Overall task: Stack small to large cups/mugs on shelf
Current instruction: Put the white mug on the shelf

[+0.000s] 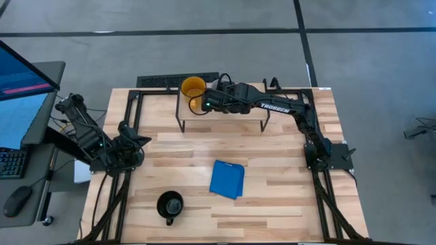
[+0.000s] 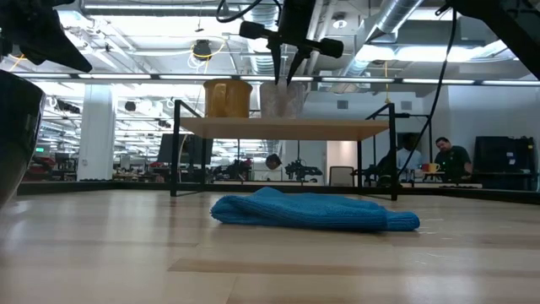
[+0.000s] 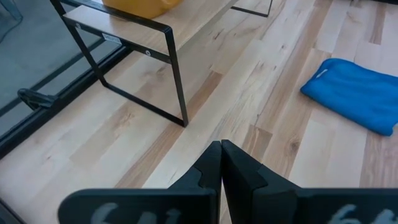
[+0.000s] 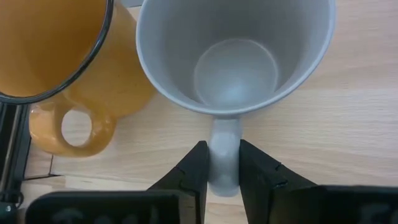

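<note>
Right gripper (image 4: 222, 163) is clamped on the grey mug's (image 4: 236, 59) handle on the shelf (image 1: 242, 114), upper centre of high view, just beside the yellow mug (image 1: 193, 88); black mug (image 1: 169, 205) sits lower left, nearer the closed left gripper (image 1: 139, 141).

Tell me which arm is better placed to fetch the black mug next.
The left arm, probably. Its end effector, fingers shut and empty, rests at the table's left side, with the black mug close in front of it. The right end effector is busy on the shelf, fingers around the grey mug handle.
</note>
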`<state>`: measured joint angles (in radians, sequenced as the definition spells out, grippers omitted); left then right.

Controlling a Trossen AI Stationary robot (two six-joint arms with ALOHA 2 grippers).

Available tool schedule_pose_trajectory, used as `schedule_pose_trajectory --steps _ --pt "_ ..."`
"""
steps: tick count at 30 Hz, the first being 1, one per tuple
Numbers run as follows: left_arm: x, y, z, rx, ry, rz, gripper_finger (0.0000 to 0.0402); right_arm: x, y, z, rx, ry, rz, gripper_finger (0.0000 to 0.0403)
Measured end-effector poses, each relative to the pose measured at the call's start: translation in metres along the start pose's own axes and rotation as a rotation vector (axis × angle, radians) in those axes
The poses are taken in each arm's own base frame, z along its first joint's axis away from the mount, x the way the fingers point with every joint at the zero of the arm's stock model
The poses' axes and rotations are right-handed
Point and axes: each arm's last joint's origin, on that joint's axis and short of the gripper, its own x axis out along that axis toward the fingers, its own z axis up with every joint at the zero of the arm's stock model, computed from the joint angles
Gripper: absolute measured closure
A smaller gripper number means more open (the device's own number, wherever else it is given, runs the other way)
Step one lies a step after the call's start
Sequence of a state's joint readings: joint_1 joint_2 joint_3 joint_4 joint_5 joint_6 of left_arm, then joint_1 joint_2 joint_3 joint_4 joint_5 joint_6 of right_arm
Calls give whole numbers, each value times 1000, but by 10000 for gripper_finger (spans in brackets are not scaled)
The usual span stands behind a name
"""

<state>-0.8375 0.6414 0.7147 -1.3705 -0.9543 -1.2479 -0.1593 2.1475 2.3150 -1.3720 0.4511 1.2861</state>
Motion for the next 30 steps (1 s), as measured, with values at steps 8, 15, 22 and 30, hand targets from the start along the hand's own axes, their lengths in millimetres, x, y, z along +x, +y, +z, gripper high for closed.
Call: schedule_pose_trajectory --steps 8,15,22,30 --pt "0 0 0 3 0 0 401 0 2 1 37 -6 18 314" --pt "0 0 0 3 6 -2 401 0 2 1 45 -9 22 314" --pt "0 0 0 3 6 -2 401 0 2 1 45 -9 22 314" --pt "0 0 0 3 7 -2 401 0 2 1 45 -10 22 278"
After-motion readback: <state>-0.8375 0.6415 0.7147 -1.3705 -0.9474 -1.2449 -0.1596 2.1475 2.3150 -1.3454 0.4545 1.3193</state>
